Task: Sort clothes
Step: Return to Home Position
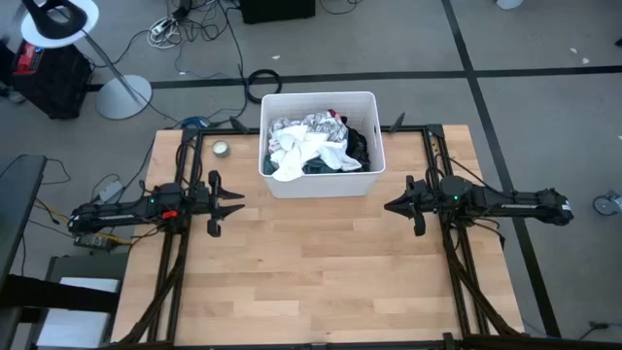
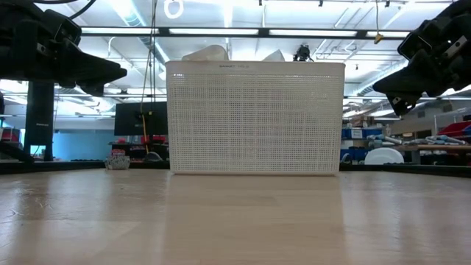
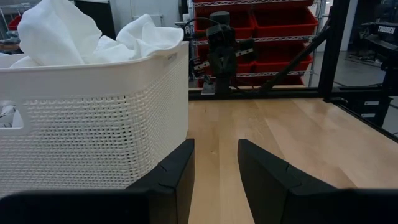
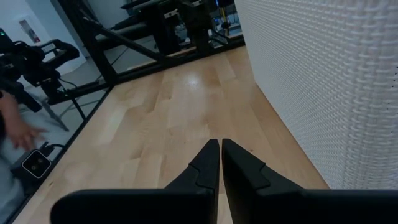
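White, black and teal clothes (image 1: 316, 144) are piled inside the white bin (image 1: 318, 95), which is set at the middle of one long edge of the wooden table (image 1: 321, 272). The left gripper (image 1: 237, 202) is held with its fingers apart and nothing between them, off to the bin's left side and away from the clothes. The right gripper (image 1: 389, 206) is held with its fingers pressed together and empty, off to the bin's right side, also away from the clothes.
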